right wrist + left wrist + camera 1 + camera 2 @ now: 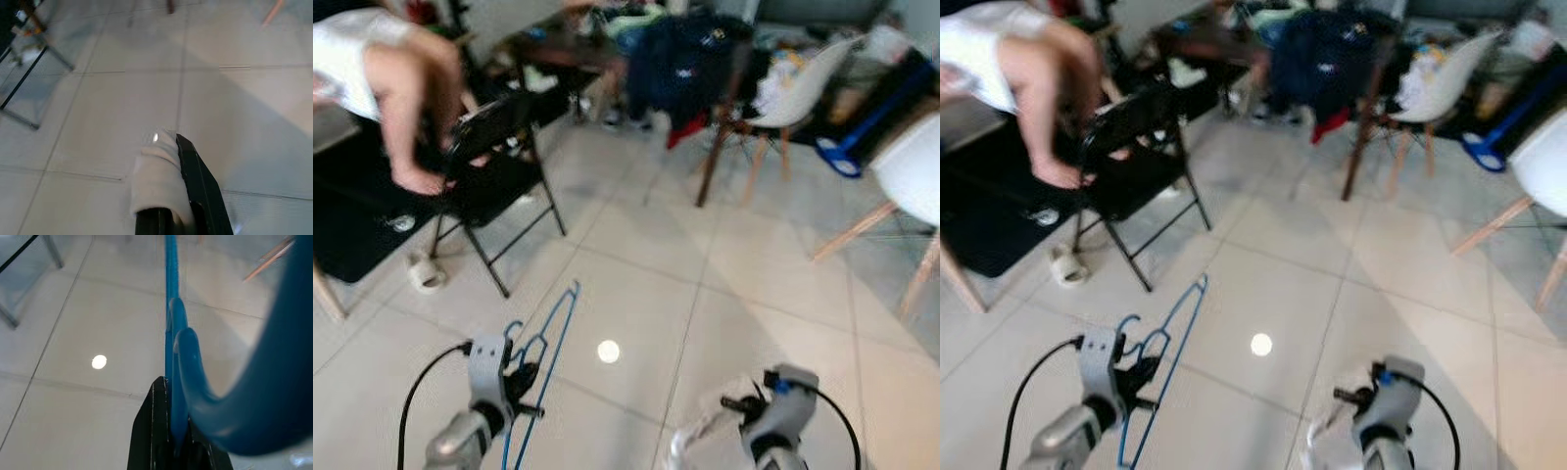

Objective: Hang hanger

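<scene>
Left eye view shows my left claw pinching the blue hanger, its long axis running away from me and slightly right; my right claw clamps white cloth.

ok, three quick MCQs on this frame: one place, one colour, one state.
1. Which tool holds the hanger?
A. left
B. right
C. neither

2. The hanger's colour?
A. red
B. blue
C. white

3. State of the right tool?
A. open and empty
B. shut on white cloth
C. shut on the hanger

Key:
1. A: the left tool is shut on the hanger, as the left wrist view confirms.
2. B: its wire is blue in every view.
3. B: the right tool pinches a white cloth against its black finger, above the tiled floor.
</scene>
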You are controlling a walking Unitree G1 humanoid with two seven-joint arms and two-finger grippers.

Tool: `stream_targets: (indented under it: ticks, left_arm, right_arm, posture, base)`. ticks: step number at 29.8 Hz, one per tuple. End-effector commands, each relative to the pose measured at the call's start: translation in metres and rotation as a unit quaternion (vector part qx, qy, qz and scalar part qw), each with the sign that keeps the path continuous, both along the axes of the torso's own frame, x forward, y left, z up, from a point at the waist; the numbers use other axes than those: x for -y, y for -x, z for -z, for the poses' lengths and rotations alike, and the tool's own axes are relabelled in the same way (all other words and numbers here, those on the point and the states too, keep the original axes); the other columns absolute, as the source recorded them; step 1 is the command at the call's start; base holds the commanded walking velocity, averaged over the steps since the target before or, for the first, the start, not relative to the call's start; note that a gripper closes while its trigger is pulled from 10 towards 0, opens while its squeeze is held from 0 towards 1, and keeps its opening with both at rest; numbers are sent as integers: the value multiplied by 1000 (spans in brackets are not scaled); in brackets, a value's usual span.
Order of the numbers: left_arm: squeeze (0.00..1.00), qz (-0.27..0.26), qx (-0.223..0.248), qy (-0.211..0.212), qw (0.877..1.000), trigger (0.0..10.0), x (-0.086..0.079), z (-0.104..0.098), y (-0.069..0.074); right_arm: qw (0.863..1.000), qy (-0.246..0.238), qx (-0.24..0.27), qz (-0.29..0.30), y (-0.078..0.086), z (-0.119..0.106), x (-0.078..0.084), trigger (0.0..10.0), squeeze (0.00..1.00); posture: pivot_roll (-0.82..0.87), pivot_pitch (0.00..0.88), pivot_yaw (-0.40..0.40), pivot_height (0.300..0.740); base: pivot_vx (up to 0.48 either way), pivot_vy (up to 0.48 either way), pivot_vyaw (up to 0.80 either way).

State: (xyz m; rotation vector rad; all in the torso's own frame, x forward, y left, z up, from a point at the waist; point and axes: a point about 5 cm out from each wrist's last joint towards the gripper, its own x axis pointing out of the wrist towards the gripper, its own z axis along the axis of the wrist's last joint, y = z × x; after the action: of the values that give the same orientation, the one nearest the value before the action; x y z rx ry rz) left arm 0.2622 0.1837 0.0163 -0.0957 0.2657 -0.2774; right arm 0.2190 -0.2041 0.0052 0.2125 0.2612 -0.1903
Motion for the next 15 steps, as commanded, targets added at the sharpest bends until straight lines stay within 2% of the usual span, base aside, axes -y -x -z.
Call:
stream_targets:
  ticks: [1, 13, 15]
  left_arm:
    - [0, -17, -10, 4, 1000, 10000, -5, 6, 5]
    - [0, -25, -25, 4, 999, 10000, -7, 14, 2]
    - [0, -27, -30, 2, 999, 10000, -9, 16, 3]
  right_arm:
    - [1000, -2, 10, -2, -1, -2, -2, 10000, 0]
    - [1000, -7, 11, 2, -1, -1, -1, 10000, 0]
    - [1000, -7, 13, 2, -1, -1, -1, 10000, 0]
  posture:
    - [-23, 103, 4, 740]
    - [-23, 108, 5, 740]
    - [-26, 108, 5, 740]
  base:
    - [480, 0, -800]
    - [480, 0, -800]
    - [480, 0, 0]
